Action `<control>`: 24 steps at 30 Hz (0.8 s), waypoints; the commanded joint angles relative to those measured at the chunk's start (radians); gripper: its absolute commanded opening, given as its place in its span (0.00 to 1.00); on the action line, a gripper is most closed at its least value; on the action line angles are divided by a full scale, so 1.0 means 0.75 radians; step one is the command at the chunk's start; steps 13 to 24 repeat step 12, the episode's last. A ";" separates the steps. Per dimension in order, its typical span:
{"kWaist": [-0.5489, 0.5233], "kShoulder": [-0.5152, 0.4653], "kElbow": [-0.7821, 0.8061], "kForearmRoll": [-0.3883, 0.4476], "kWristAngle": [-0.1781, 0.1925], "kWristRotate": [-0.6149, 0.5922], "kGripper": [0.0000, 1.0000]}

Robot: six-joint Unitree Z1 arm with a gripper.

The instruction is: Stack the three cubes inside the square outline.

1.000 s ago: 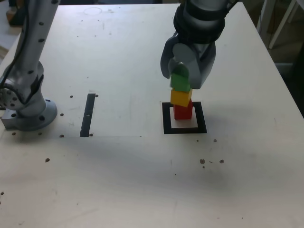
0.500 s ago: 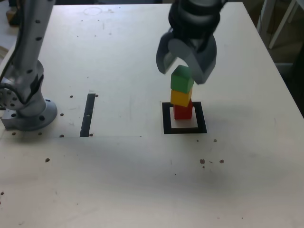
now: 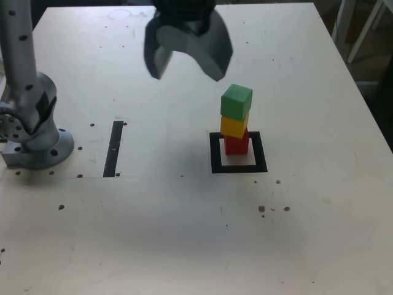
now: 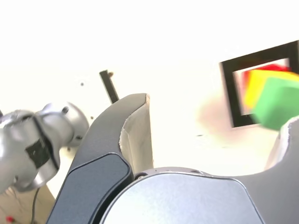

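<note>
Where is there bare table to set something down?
Bare: between the black strip and the square outline, and the outline's right in the exterior view. Crowded: inside the outline, under the stacked cubes.

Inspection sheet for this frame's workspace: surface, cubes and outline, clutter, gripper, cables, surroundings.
Surface: pale tabletop with scattered dark specks.
Job's things: green cube on yellow cube on red cube, inside the square outline; layers slightly offset.
Clutter: nothing seen on the table beyond a narrow black strip.
Gripper: open, holding nothing, off the stack.
Cables: dark cable along the arm's base.
Surroundings: pale furniture legs beyond the table.
</note>
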 commanded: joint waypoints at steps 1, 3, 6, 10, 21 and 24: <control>-0.010 -0.037 0.044 0.003 -0.007 -0.037 1.00; -0.020 -0.078 0.111 -0.005 -0.012 -0.086 1.00; -0.026 -0.115 0.184 -0.018 -0.023 -0.129 1.00; -0.032 -0.137 0.276 -0.053 -0.046 -0.166 1.00; -0.038 -0.140 0.323 -0.081 -0.059 -0.181 1.00; -0.038 -0.140 0.323 -0.081 -0.059 -0.181 1.00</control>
